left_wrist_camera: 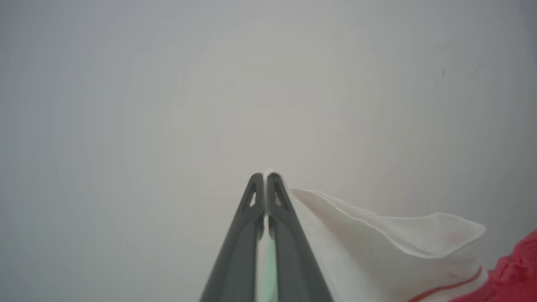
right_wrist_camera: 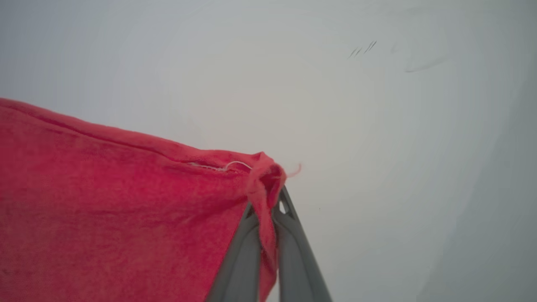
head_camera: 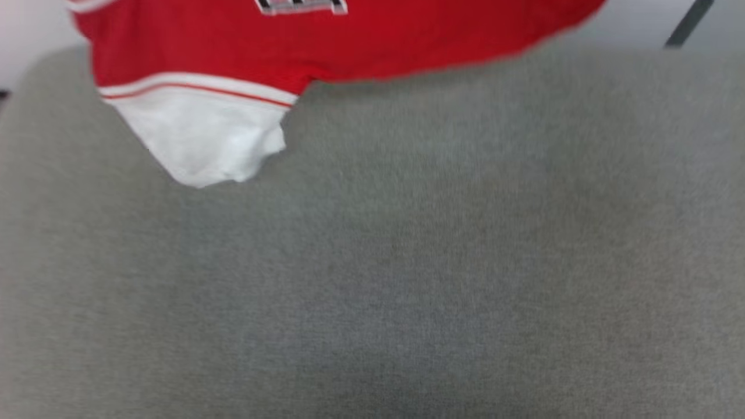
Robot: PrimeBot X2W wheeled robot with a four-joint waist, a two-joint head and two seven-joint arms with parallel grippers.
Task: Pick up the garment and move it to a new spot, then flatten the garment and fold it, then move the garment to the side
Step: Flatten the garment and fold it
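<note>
Of the garment (head_camera: pixel 349 46), left jaws clamp white sleeve (left_wrist_camera: pixel 377 247), right jaws perhaps red hem; head view adds numerals (head_camera: pixel 301 6).

Red white-sleeved garment (head_camera: pixel 372 46), aloft, outstretched

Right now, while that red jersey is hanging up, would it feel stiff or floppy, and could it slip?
Probably very floppy: the garment bunches at each pinch and its white sleeve hangs loose. Likely light, since the left gripper and right gripper carry it by fingertip pinches. It might slip, as each holds just a small edge.
</note>
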